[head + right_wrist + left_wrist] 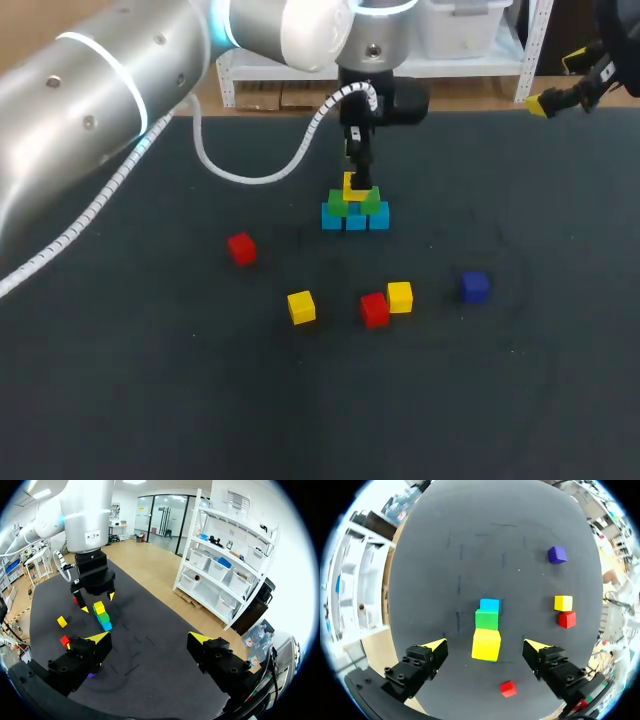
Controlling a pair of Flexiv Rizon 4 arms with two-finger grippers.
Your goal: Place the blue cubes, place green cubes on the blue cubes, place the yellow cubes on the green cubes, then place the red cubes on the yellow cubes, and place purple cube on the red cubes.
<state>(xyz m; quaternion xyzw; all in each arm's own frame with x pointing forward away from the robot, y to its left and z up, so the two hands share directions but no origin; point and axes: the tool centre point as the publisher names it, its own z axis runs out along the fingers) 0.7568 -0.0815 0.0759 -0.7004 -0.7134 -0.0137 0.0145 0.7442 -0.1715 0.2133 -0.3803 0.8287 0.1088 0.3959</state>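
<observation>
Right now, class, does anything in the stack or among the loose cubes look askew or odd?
Nothing stands out. The yellow cube sits level on the green cubes over the blue cubes, under the open left gripper. The loose cubes lie flat.

Three small blue cubes (355, 221), two green cubes (338, 204), three yellow cubes (301, 307), two red cubes (241, 248) and one purple cube (475, 286).

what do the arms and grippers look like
The left arm is thick silver-grey tubing with a glowing white ring and a white coiled cable. The left gripper and right gripper have black blocky bolted fingers with pointed yellow tips.
</observation>
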